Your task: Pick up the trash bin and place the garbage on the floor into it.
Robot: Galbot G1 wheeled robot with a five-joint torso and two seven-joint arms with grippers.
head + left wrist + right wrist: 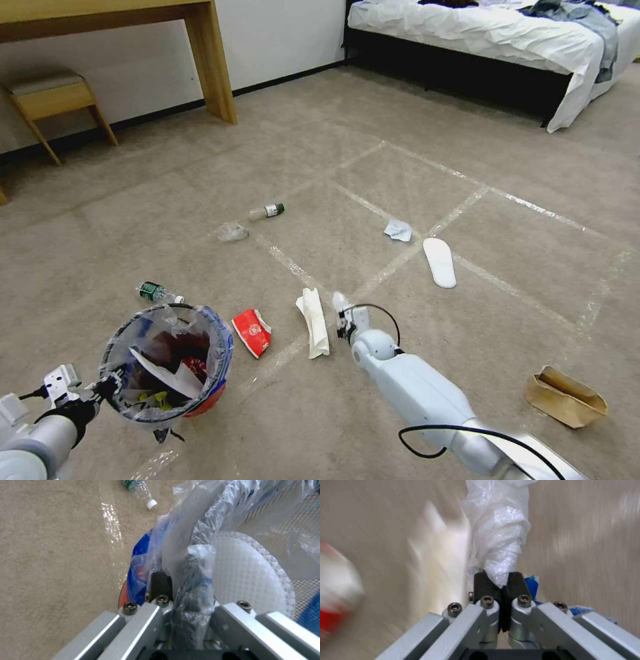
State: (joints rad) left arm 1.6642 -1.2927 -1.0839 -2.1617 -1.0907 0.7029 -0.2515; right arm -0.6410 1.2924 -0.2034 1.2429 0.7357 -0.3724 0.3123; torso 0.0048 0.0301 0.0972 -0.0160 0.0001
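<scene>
Nearby, left gripper [107,387] clamped on red plastic-lined trash bin [167,363], right gripper [500,585] pinching crumpled white plastic wad [500,532], red wrapper [252,332] and folded white paper [315,321] between them.

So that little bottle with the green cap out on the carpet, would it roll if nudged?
Probably. The bottle lies on its side and looks round, so a sideways push should roll it, though carpet would likely slow it. It appears clear and empty, so likely light.
</scene>
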